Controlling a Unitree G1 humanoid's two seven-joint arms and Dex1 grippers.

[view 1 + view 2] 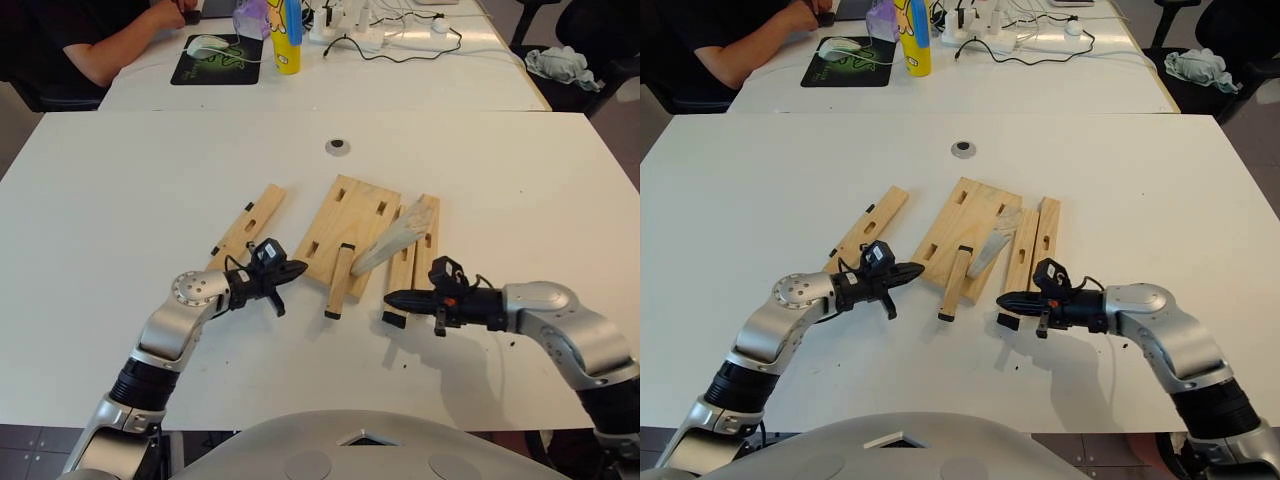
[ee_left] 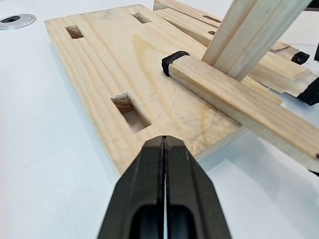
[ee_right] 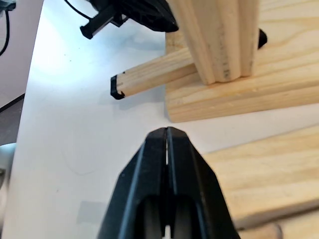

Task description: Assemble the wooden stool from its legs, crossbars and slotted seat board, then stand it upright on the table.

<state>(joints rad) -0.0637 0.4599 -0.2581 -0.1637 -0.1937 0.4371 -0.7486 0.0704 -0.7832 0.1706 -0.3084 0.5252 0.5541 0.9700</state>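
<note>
Pale seat board, seemingly four-slotted, lies flat; left hand and right hand clenched empty.

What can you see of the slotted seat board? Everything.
The seat board is a pale, bare-wood rectangular plank with visible grain, lying flat on the white table, skewed to the table's edges. Three rectangular slots show near its corners; the fourth corner is covered. A black-capped leg lies on it and overhangs its near edge; a second wooden piece leans tilted across its right side. The shut left claw points at its near-left corner; contact cannot be told.
</note>
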